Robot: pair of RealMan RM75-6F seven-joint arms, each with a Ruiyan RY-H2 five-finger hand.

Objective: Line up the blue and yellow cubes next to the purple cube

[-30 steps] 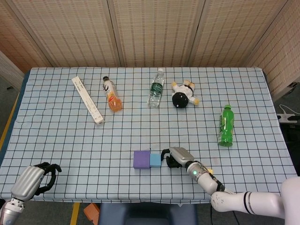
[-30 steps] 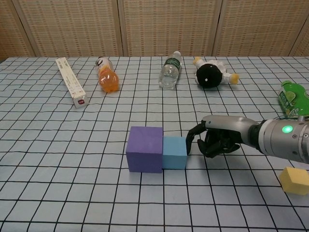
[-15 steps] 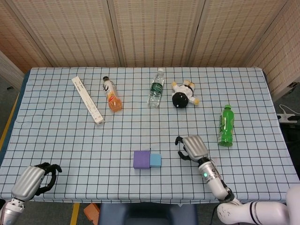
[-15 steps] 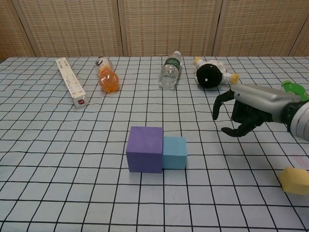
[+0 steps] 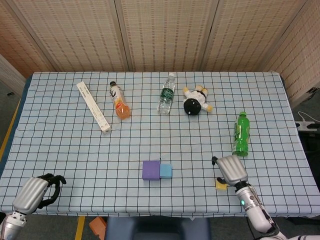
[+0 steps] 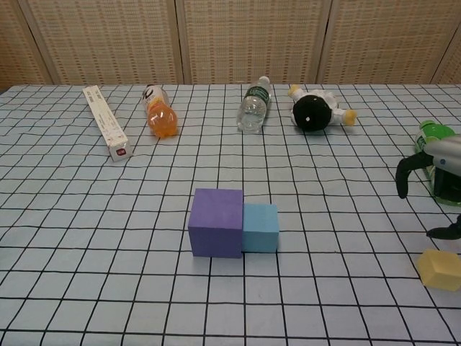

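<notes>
Hovering over the yellow cube [image 5: 220, 184], right hand [image 5: 232, 169] raised, fingers [image 6: 403, 173] apart and curved downward, holding nothing. Cube just below and slightly to the inner side of the palm in the head view; in the chest view, directly under the dark fingertips at the right edge. No long axis to mind: roughly equal sides, so any pair of opposite faces likely to serve for a grasp from above. Far nearer to this hand than to the left hand [image 5: 34, 193], parked at the near left corner of the table with fingers curled in on nothing.

Blue cube [image 6: 260, 228] already flush against the right face of the purple cube [image 6: 216, 222], the two touching near the middle front of the checked tablecloth [image 5: 70, 145]. Open spot for the yellow one judged to be just right of the blue, well apart from where it now lies.

All three cubes matte and foam-like with soft edges, the purple largest. Cloth slightly wrinkled, so sliding probably less tidy than lifting. Green bottle [image 5: 241, 133] lying just beyond the hand.
</notes>
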